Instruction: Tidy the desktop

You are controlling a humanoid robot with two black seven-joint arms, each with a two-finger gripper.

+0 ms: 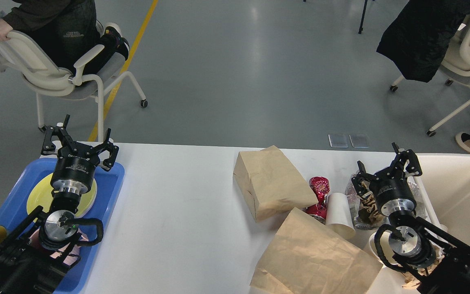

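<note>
Spanning nearly the whole lower view, the desk carries everything, white and matte. At its right end stands a cream bin; at its left end lies a blue tray with a yellow plate in it. Two brown paper bags sit right of the middle: one flat at the near edge, the other just behind it. Between the bags and the bin lie a white cup on its side, a crushed red can and a clear packet.

Both black arms rise from the near corners. The left pincer hangs over the tray's far edge, fingers spread and holding nothing. The right pincer hangs above the clear packet beside the bin, fingers likewise spread and holding nothing.

White lettering rings each wrist housing, too small to read. The print on the red can is also illegible.
</note>
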